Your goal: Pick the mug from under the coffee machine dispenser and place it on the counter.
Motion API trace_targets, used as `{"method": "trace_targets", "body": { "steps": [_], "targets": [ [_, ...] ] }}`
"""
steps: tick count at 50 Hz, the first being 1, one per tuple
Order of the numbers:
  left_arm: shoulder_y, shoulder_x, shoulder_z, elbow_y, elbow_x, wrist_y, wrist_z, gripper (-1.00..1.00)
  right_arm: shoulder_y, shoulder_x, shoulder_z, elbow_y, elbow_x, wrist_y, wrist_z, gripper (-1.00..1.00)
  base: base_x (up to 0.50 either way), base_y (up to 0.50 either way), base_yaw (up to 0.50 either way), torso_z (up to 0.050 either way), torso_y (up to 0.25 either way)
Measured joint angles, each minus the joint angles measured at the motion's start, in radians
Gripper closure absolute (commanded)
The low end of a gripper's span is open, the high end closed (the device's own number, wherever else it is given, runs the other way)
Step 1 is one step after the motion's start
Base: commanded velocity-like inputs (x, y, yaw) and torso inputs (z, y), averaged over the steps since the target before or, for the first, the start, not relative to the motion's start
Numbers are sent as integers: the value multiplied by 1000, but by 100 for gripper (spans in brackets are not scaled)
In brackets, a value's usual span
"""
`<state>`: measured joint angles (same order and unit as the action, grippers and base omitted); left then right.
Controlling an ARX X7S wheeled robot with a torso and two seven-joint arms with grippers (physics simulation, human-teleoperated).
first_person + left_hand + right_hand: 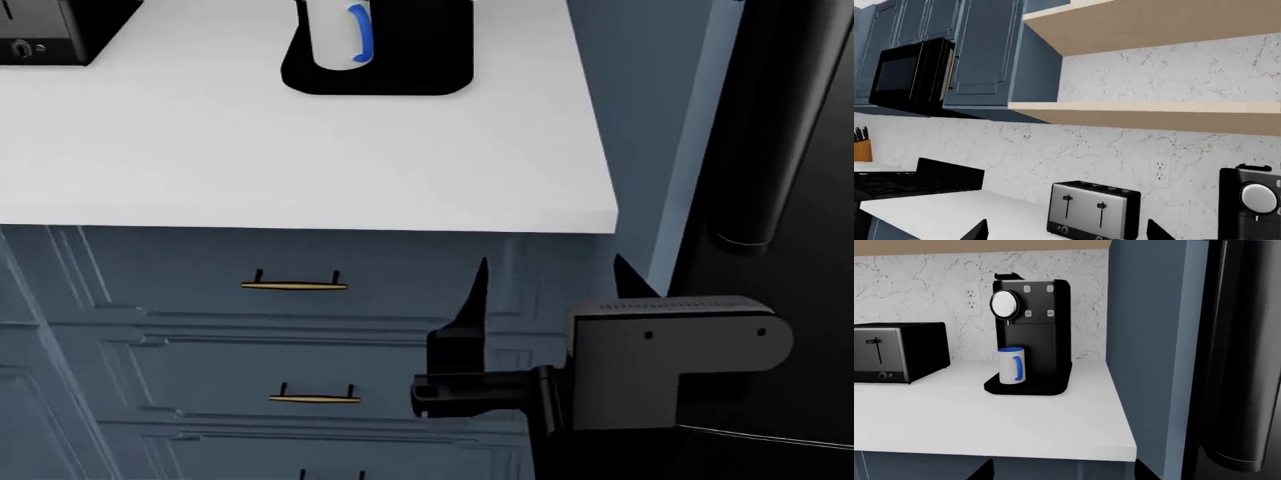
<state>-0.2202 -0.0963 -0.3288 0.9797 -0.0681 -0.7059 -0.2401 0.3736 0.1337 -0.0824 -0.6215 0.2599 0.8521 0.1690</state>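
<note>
The mug (1011,365) is standing upright on the flat black base tray of the coffee machine dispenser (1031,330), a little left of centre in the right wrist view, with its blue handle facing the camera. In the head view the mug (334,35) is sitting at the top edge of the frame, and only the black tray of the machine (400,78) is showing around it. The machine is resting on the white table (1021,420), near the right end of it, beside a tall blue-grey panel (1147,340). A toaster (897,352) is standing on the same table at the left of the frame, well apart from the mug.

The right gripper (547,280) is hanging in the lower right of the head view, in front of the drawers (240,330) with brass handles, below the table edge and touching nothing. Its jaws are spread apart and are holding nothing.

In the left wrist view, the left gripper (1064,232) is showing only two dark tips at the bottom edge, wide apart, with the toaster (1093,210) beyond them.
</note>
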Motion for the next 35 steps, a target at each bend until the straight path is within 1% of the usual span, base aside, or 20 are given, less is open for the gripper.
{"method": "trace_targets", "body": {
  "steps": [7,15,27,35],
  "targets": [
    [49,15,-77,35,46,76,-68,-100,16,1,-4,23,16,-5,-6,-100,258,459,0,0,0],
    [69,21,-110,53,77,113,-89,-100,31,0,3,31,49,0,-17,-100,454,240,0,0,0],
    [65,53,-128,63,129,136,-47,-100,42,0,32,31,96,18,-21,-100,500,0,0,0,0],
    [62,72,-133,65,153,147,-21,-100,45,5,43,25,112,36,-10,-100,500,235,0,0,0]
  ]
}}
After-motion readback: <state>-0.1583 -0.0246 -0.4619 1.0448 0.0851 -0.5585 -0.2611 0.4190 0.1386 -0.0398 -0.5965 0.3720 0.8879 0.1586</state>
